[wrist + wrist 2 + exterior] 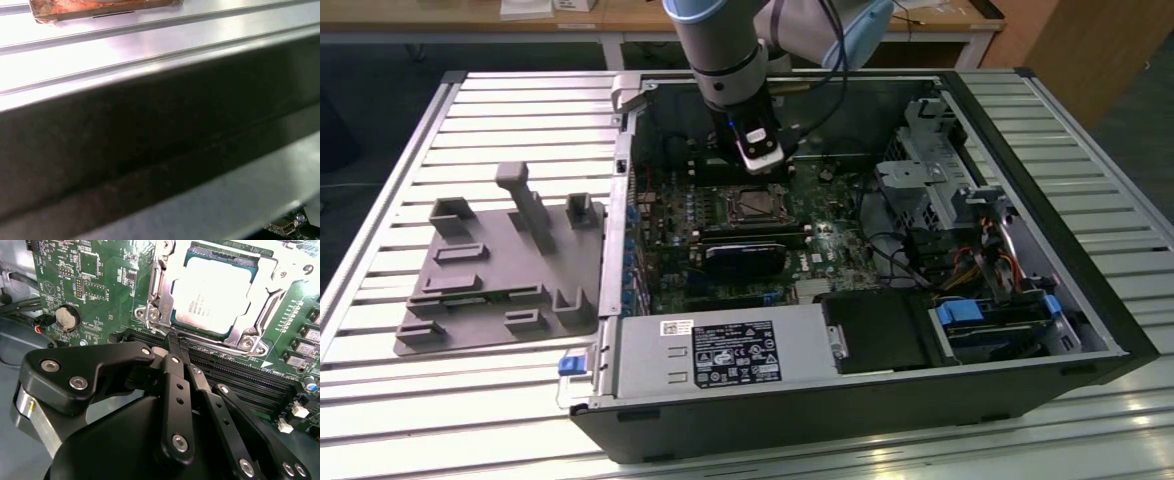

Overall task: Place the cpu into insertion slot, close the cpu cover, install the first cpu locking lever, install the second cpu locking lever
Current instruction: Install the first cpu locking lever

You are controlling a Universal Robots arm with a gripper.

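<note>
The cpu (pixel 212 292), pale and silvery, lies in the insertion slot (pixel 754 205) on the green board. The cpu cover (pixel 272 290), a silvery frame, lies flat around the chip. A thin metal lever (pixel 210 345) runs along the socket edge nearest my gripper. My gripper (pixel 175 342) is shut, its black fingertips (pixel 172 352) pressed together right at that edge, by the socket's corner screw (pixel 152 314). I cannot tell whether the tips touch the lever. In the exterior view my gripper (pixel 767 168) hangs inside the open computer case, just behind the socket.
Long black slots (pixel 240 372) run beside the socket, and a coin battery (pixel 65 317) sits nearby. A black card (pixel 744 258), the power supply (pixel 720 355), a drive cage (pixel 927 170) and cables (pixel 987 265) crowd the case. A grey fixture (pixel 494 270) lies outside it. The case wall (pixel 150 125) is close.
</note>
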